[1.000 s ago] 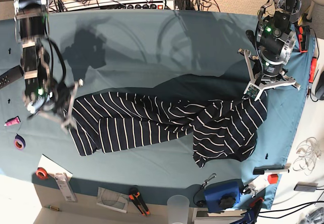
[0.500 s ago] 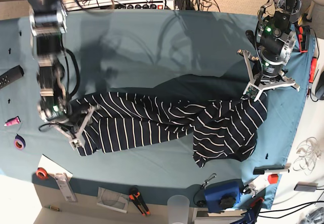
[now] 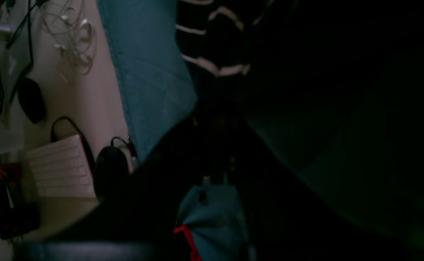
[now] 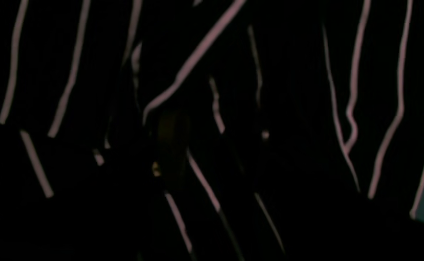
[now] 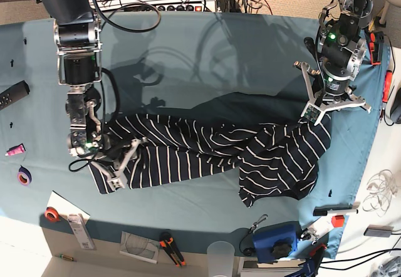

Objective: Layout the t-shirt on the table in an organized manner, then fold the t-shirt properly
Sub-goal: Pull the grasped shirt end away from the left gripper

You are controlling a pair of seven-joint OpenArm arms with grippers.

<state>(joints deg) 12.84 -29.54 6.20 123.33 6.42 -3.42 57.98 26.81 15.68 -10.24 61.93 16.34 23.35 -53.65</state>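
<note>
Right pincer now over t-shirt; stripes only in wrist view.

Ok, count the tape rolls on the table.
2, both at the table's near-left corner in the base view: a purple roll, and an orange roll below it. The clutter may hide more.

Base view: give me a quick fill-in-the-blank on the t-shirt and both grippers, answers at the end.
1. The t-shirt is dark navy with thin ____ stripes.
2. The table is covered in plain ____ cloth.
3. The right gripper, at the end of the shirt on the base view's left, has its jaws ____.
4. The left gripper is ____ on the shirt's other end.

Missing words: white; teal-blue; open; shut
</note>
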